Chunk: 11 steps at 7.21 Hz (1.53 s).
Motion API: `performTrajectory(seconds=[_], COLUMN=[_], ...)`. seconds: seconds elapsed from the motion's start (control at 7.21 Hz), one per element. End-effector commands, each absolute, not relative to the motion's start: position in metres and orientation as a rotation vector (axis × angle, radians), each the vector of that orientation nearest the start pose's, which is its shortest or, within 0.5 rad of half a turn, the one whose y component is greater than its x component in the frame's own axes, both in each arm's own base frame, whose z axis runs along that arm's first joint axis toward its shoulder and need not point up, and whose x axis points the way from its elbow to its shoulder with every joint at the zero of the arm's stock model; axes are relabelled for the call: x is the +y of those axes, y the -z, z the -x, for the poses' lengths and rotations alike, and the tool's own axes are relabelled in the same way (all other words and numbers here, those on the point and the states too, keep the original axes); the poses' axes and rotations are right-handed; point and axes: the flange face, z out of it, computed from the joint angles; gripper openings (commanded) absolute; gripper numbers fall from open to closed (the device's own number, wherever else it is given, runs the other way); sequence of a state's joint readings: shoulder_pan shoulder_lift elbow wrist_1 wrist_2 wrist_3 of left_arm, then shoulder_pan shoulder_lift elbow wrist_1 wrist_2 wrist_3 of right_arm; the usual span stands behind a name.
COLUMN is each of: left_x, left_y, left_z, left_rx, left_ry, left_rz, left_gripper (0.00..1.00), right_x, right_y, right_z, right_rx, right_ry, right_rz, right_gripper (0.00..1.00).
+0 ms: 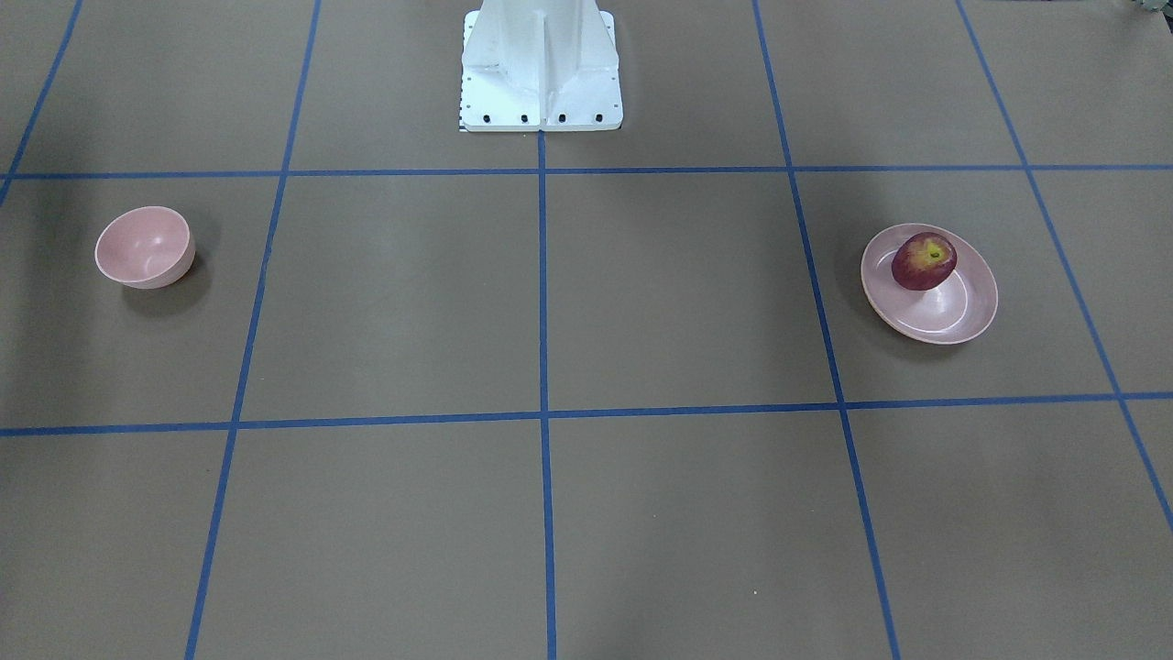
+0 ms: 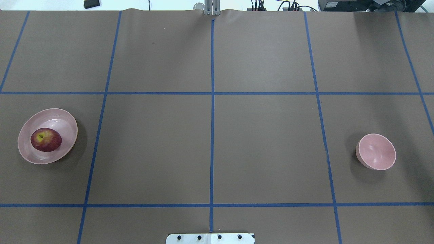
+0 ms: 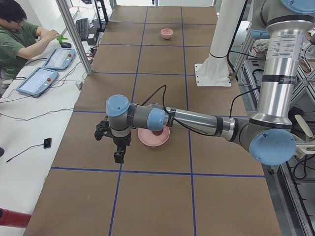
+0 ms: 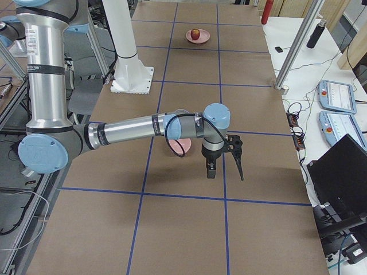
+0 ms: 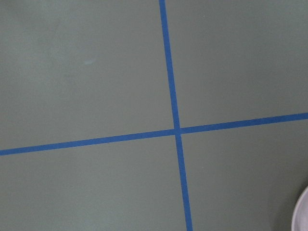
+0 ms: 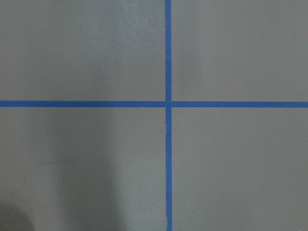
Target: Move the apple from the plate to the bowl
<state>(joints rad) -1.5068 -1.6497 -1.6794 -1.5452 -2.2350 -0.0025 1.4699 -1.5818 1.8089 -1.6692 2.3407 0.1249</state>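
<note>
The dark red apple lies on the wide pale pink plate on the robot's left side of the table; both also show in the overhead view, apple on plate. The small deep pink bowl stands empty on the robot's right side. My left gripper hangs above the table beside the plate, on its outer side. My right gripper hangs above the table beside the bowl. Both grippers show only in the side views; the right one is open, but I cannot tell whether the left one is open or shut.
The white robot pedestal stands at the table's middle. Blue tape lines grid the brown table. An operator sits by control tablets beyond the table's far edge. A metal post stands there too.
</note>
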Motion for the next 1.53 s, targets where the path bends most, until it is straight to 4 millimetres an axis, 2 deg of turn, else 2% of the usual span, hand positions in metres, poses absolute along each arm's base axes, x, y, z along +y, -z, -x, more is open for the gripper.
performTrajectory(seconds=[0.0,0.14,0.28,0.42,0.55,0.69,0.97,1.11,1.39], left_x=[-0.546,-0.549,-0.548,-0.547,-0.546,-0.545,-0.545,-0.546,-0.535], left_y=[-0.541,-0.536,-0.542,-0.551,-0.545,-0.546,-0.544,-0.536,-0.518], left_z=[0.007,-0.024,-0.054,-0.059,-0.059,-0.058,-0.06,-0.067,-0.111], left_rx=[0.681,0.684,0.678,0.681,0.687,0.689,0.702,0.717,0.814], left_ry=[-0.161,-0.209,-0.261,-0.2,-0.141,-0.139,-0.113,-0.076,-0.04], left_rz=[-0.187,-0.18,-0.164,-0.124,-0.112,-0.119,-0.122,-0.108,-0.022], left_gripper=[0.98,0.98,0.98,0.98,0.98,0.98,0.98,0.98,0.98], right_x=[-0.485,-0.499,-0.481,-0.456,-0.427,-0.41,-0.39,-0.386,-0.383], right_y=[-0.518,-0.501,-0.504,-0.528,-0.547,-0.572,-0.59,-0.592,-0.598], right_z=[0.047,0.06,0.08,0.087,0.091,0.102,0.155,0.169,0.182], right_rx=[-1.062,-1.019,-0.981,-0.979,-1.01,-1.03,-1.018,-0.995,-0.966], right_ry=[-0.074,-0.16,-0.089,-0.033,0.03,0.084,0.215,0.242,0.259], right_rz=[0.155,0.168,0.114,0.065,0.001,-0.011,0.026,0.027,0.032], right_gripper=[1.0,1.0,1.0,1.0,1.0,1.0,1.0,1.0,1.0])
